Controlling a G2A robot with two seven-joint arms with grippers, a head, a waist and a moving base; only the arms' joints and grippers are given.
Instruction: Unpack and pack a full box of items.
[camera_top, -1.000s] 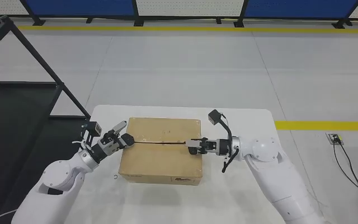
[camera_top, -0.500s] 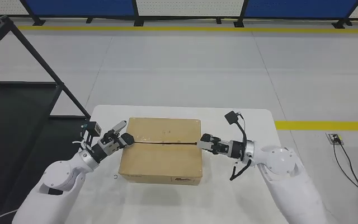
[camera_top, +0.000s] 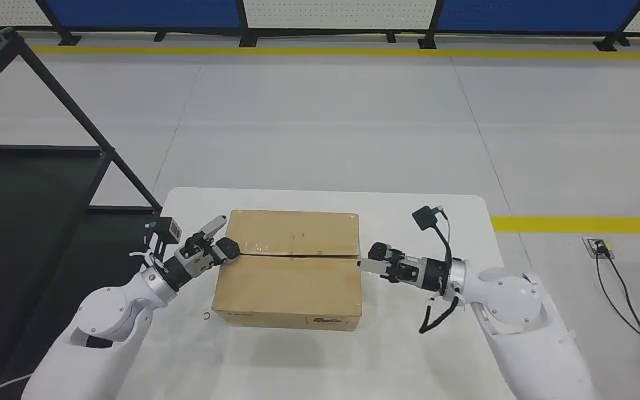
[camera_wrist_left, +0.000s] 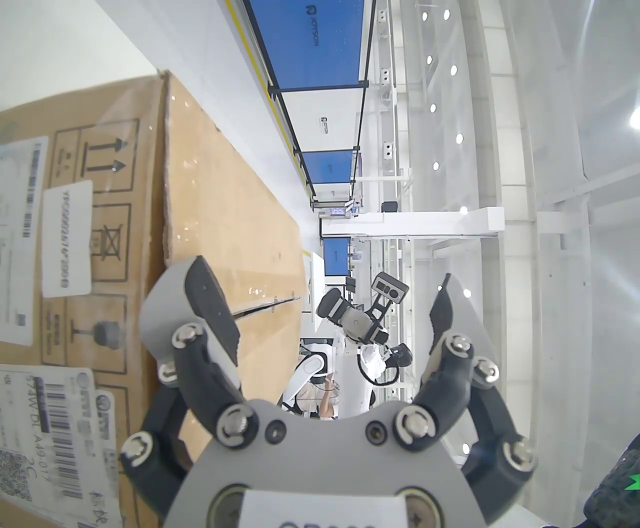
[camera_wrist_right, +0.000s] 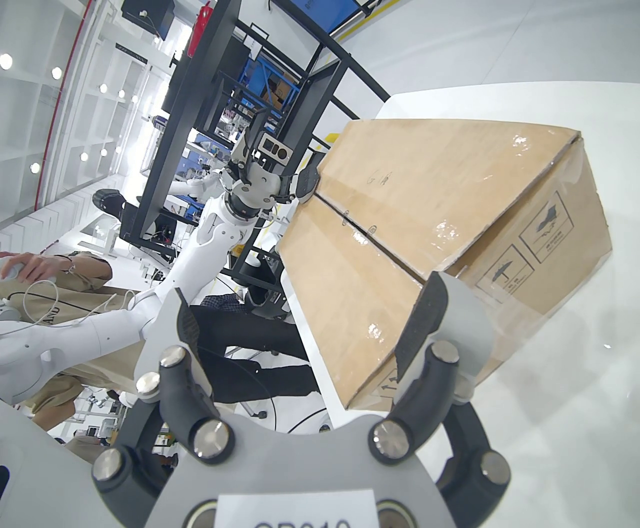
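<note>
Box (camera_top: 288, 265) sits mid-counter (camera_top: 430, 215), its flaps (camera_top: 290, 232) down and the seam (camera_top: 290, 256) running from one arm to the other. The left jaws are spread wide at the left end. One side appears to rest on the top edge by the seam, and the other stands off the box. The right jaws, also wide and empty, hang just beside the right end, level with the seam and not touching.

The likely trouble is at the seam. Glossy tape (camera_wrist_right: 450, 230) covers the top there, so a jaw trying to get under a flap may skid over it. If any tape is uncut, pulling a flap would probably lift or tip the whole box. A push from the right end could slide the box along the counter into the left jaws, and a hard squeeze could crease the cardboard.
</note>
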